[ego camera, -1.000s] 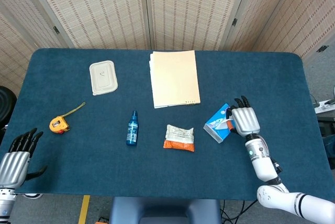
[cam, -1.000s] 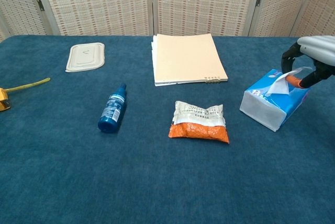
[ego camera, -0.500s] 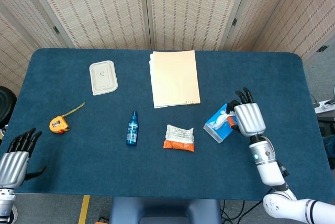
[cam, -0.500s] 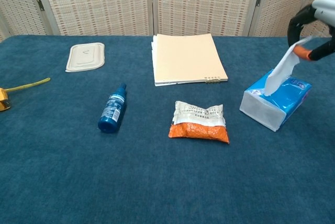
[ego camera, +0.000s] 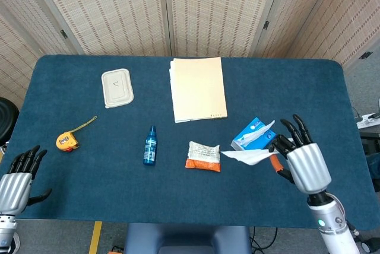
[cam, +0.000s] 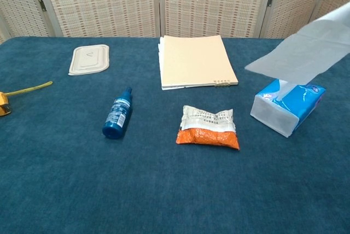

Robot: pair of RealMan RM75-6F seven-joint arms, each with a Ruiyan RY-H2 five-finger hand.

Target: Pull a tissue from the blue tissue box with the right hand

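The blue tissue box (ego camera: 250, 134) (cam: 288, 106) lies on the table at the right. A white tissue (ego camera: 248, 156) (cam: 303, 55) hangs spread out in the air, clear of the box, with another tissue poking up from the slot. My right hand (ego camera: 300, 160) pinches the tissue's edge between thumb and finger, raised above the table to the right of the box; the chest view shows only the tissue, not this hand. At the bottom left corner of the head view my left hand (ego camera: 16, 180) hovers with fingers apart, holding nothing.
A snack packet (ego camera: 203, 156) lies just left of the box, a blue spray bottle (ego camera: 149, 146) further left. A beige folder (ego camera: 198, 88) sits at the back middle, a white lid (ego camera: 116, 87) at the back left, a yellow tape measure (ego camera: 67, 140) at the left.
My right hand has risen and drawn back toward me with the tissue, which has come fully out of the box and spread open. The left hand barely moved.
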